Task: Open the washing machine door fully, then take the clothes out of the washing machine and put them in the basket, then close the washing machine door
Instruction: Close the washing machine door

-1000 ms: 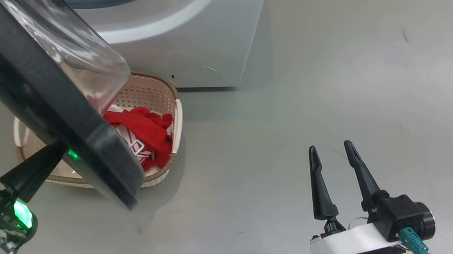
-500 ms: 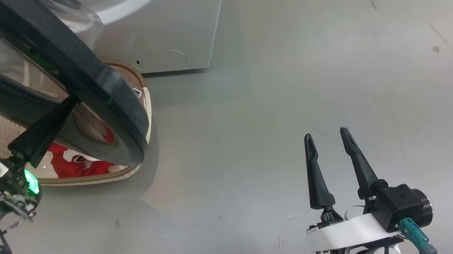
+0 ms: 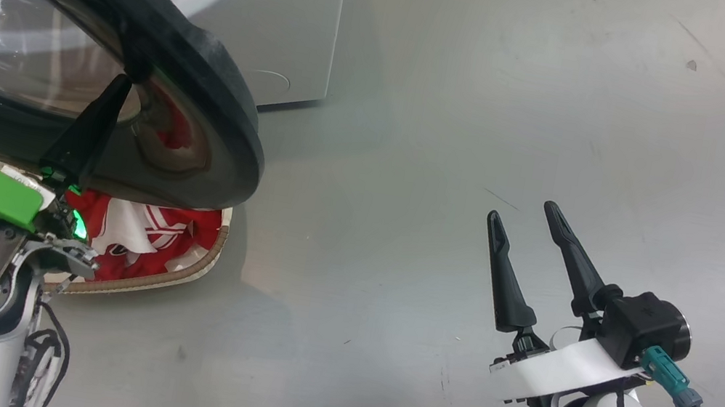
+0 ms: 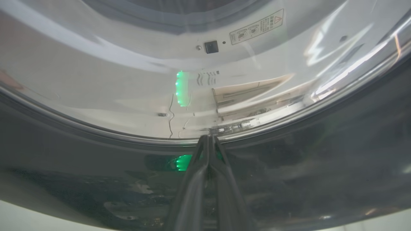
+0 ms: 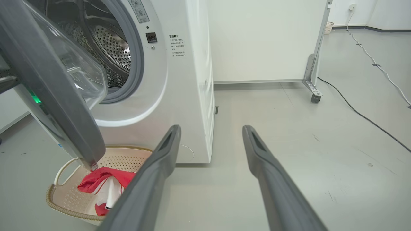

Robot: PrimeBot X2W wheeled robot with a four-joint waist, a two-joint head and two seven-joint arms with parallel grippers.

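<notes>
**Two grippers, one at the door**

Washing machine door (image 3: 224,107): wide glossy black rim and bulging clear glass bowl. It stands partly open, swung out from the white washing machine (image 5: 179,96) and hanging over the basket (image 3: 205,265).

Left gripper (image 3: 125,79): fingers pinched together with nothing between them, tips at the seam where rim meets glass.

Right gripper (image 3: 521,210): fingers spread, empty, over bare floor (image 3: 467,103) right of the machine.

Red-and-white clothes (image 3: 137,232) lie in the cream basket, on the floor at the near left of the machine front. Perforated steel drum (image 5: 112,48) shows inside the grey gasket (image 5: 138,64).

Writing: a warning sticker (image 4: 257,27) with a triangle, and a printed text block (image 5: 175,46) on the front panel. Both are too small to read.
</notes>
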